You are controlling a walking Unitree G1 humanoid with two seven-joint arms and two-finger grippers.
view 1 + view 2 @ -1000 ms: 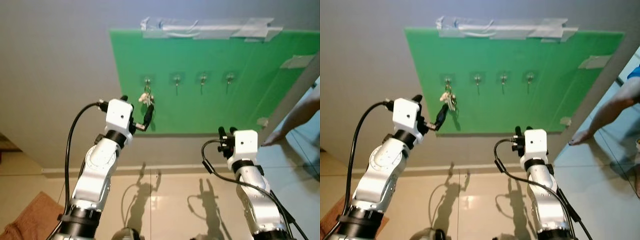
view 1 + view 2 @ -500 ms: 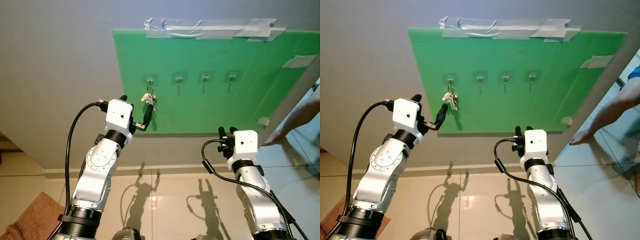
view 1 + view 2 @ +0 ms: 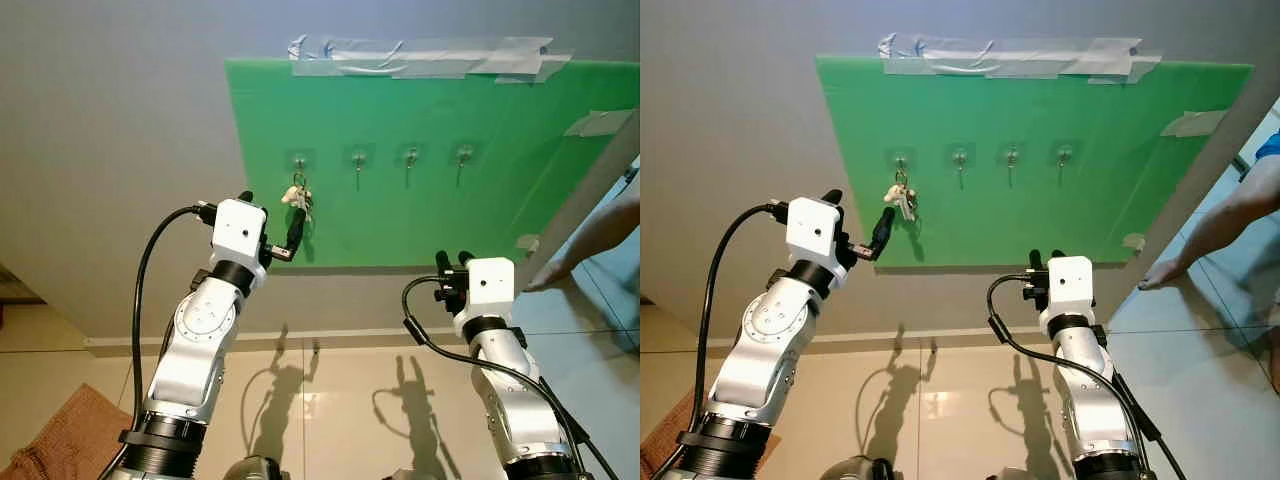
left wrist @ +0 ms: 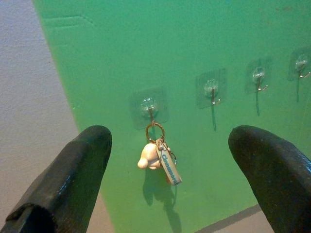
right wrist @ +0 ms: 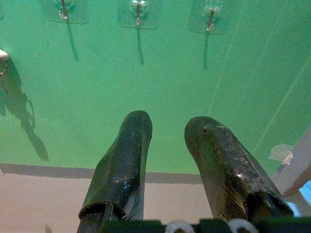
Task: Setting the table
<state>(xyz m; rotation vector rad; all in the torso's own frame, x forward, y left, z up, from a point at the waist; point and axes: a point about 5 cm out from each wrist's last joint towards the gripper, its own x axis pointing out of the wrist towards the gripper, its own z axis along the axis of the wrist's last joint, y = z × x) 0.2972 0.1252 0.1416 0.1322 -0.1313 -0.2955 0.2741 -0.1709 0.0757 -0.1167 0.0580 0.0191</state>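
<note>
While the head views show the left gripper (image 3: pixel 270 225) raised just beside the keychain (image 3: pixel 298 197), a nudge could knock its ring off the hook (image 3: pixel 297 160) nearest the green board's (image 3: pixel 420 220) left edge. Along the left wrist view, the fingers (image 4: pixel 68 174) spread wide, empty; the keychain hangs lengthwise downward. The right wrist view shows the right gripper (image 5: pixel 167 145) slightly parted, empty, near the board's bottom edge.

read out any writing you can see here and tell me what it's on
Tag on the keychain hanging from the leftmost hook of the green board: blue lettering, which seems to read "Cinnamoroll".
No other words, numbers or signs can be read on the board, its tape or the arms.
</note>
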